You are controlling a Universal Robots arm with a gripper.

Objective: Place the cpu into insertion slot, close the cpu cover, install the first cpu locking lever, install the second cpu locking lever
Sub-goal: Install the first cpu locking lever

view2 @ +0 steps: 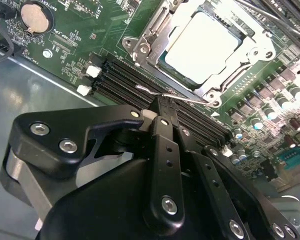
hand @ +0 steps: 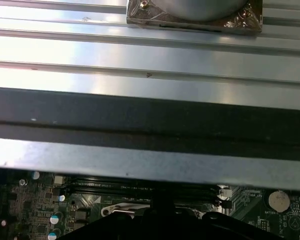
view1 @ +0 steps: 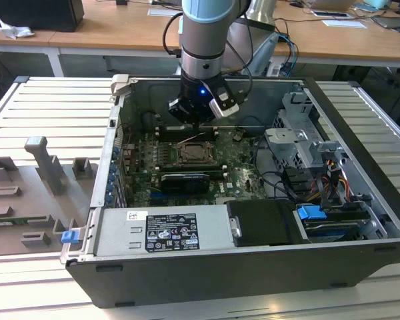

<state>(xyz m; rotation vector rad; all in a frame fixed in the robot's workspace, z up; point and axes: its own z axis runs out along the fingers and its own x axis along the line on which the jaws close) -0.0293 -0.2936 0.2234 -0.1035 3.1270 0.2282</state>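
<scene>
Black linkages of the end effector (view2: pixel 157 109) are seen closest, its fingers judged pressed together with nothing pinched, the tips just at a locking lever (view2: pixel 190 100). The cpu (view2: pixel 202 40) is seated in the insertion slot (view1: pixel 191 153) under the lowered cpu cover (view2: pixel 256 39). The lever is best pushed down evenly and tucked beneath its catch, kept clear of the memory slots (view2: pixel 115 75). Tip contact is hidden by the linkages, and the catch cannot be made out.

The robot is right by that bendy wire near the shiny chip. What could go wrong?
The gripper is at the thin locking lever; it might slip off and scrape the memory slots beside it. If the lever is not hooked, it could spring up and loosen the cpu cover over the cpu.
</scene>
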